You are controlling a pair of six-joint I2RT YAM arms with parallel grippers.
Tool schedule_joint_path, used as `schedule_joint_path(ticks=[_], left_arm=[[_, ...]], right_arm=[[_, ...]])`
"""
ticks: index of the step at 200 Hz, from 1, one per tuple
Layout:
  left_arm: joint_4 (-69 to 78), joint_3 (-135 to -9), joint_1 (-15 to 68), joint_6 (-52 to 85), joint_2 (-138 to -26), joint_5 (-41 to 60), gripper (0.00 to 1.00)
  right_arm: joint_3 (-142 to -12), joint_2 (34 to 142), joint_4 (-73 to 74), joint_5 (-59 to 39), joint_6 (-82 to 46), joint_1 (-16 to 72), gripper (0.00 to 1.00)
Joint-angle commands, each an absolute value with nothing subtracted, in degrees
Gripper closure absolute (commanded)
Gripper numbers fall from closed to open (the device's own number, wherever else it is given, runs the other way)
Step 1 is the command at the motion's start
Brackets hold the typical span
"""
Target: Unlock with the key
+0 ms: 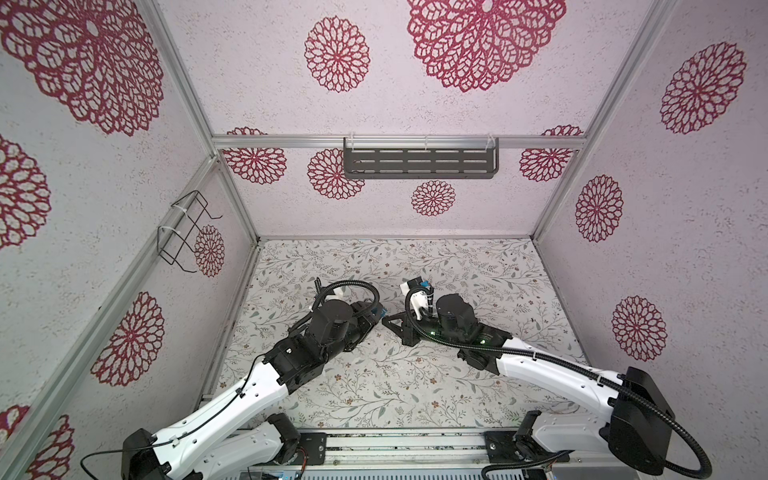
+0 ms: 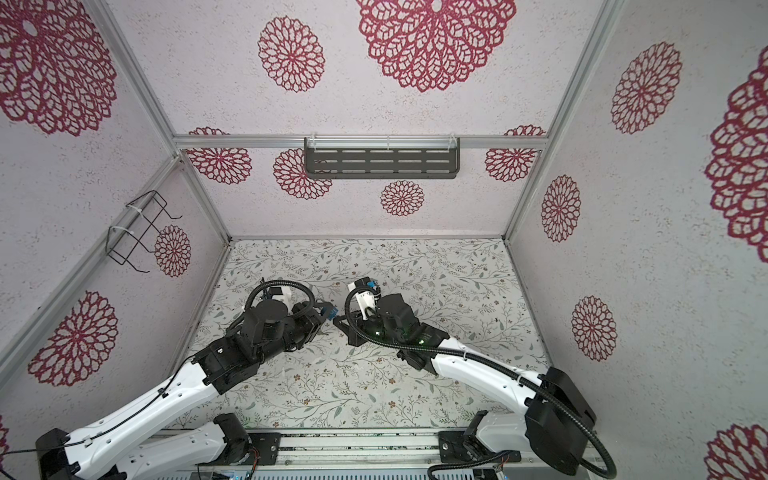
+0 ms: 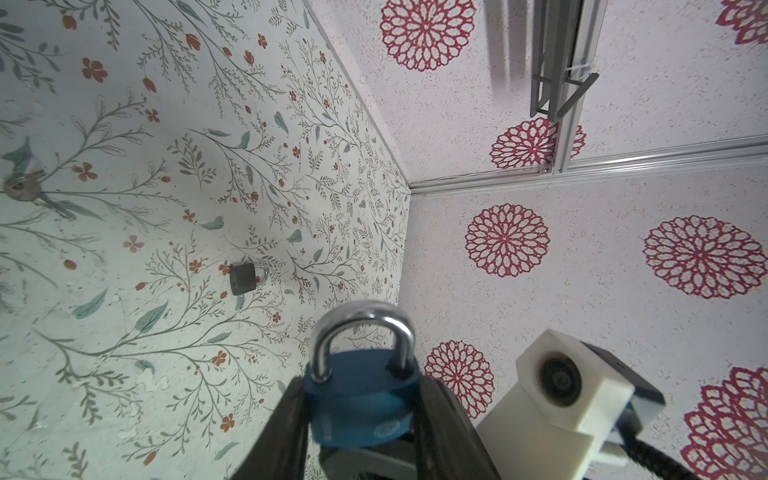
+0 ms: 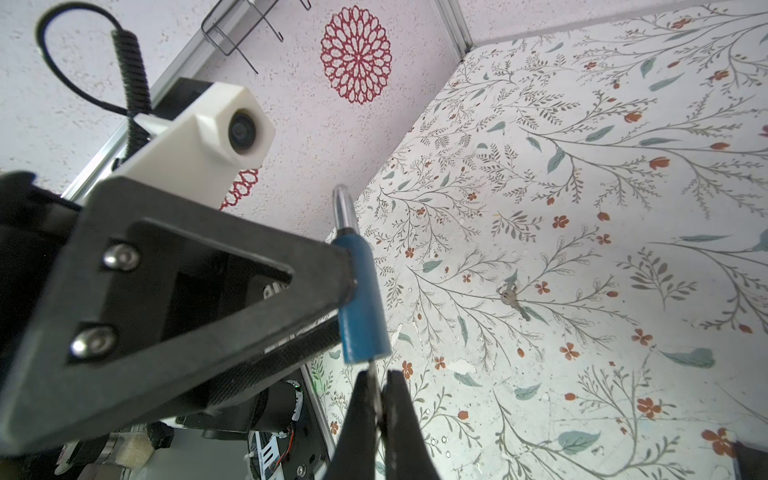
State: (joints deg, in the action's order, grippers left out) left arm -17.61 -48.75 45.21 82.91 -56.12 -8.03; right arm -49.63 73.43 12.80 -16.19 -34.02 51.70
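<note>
Key-insertion step, I judge. Left gripper (image 3: 362,380) clamps blue padlock (image 4: 361,299) by body, clear of tabletop (image 1: 374,395), shackle shut. Right gripper (image 4: 379,376) pinched tight on key (image 4: 375,390), tip at padlock's underside; depth I cannot tell. Next move calls for pushing it home, then gentle twist with padlock braced.

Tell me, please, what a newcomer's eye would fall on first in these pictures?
First, the blue padlock, its shackle closed, clamped in the left gripper above the middle of the floral table. At the lock's bottom end, the right gripper pinches a thin key. A small grey padlock and a loose key lie on the table.
</note>
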Motion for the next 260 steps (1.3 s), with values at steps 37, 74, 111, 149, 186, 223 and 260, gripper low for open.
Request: schedule_joint_path(ticks=[37, 74, 111, 149, 186, 223, 260], left_arm=[[-15.73, -50.61, 44.99, 82.90, -57.23, -10.54, 0.41], [-15.53, -51.06, 45.32, 83.53, -59.60, -10.90, 0.37], [-13.49, -51.48, 45.73, 83.80, -61.48, -11.98, 0.40], [-10.86, -51.50, 46.44, 84.32, -63.28, -12.67, 0.46], [-8.88, -51.39, 46.75, 85.08, -64.87, -11.51, 0.53], [-9.14, -51.06, 46.84, 85.08, -64.52, -12.01, 0.64], [-8.59, -50.80, 46.83, 84.92, -64.61, -11.88, 0.84]], right_arm=[[-51.94, 71.76, 14.17, -9.45, -32.93, 52.78, 1.00], [-52.63, 71.89, 13.51, -5.88, -33.09, 53.87, 1.00], [-53.33, 72.42, 12.91, -3.88, -33.88, 54.37, 1.00], [-54.20, 73.12, 11.97, -2.95, -34.03, 54.76, 1.00], [-54.83, 73.45, 10.96, -2.16, -34.32, 54.90, 1.00], [-55.02, 73.27, 9.63, -1.80, -34.89, 54.85, 1.00], [-55.29, 73.65, 10.27, -4.01, -36.34, 54.58, 1.00]])
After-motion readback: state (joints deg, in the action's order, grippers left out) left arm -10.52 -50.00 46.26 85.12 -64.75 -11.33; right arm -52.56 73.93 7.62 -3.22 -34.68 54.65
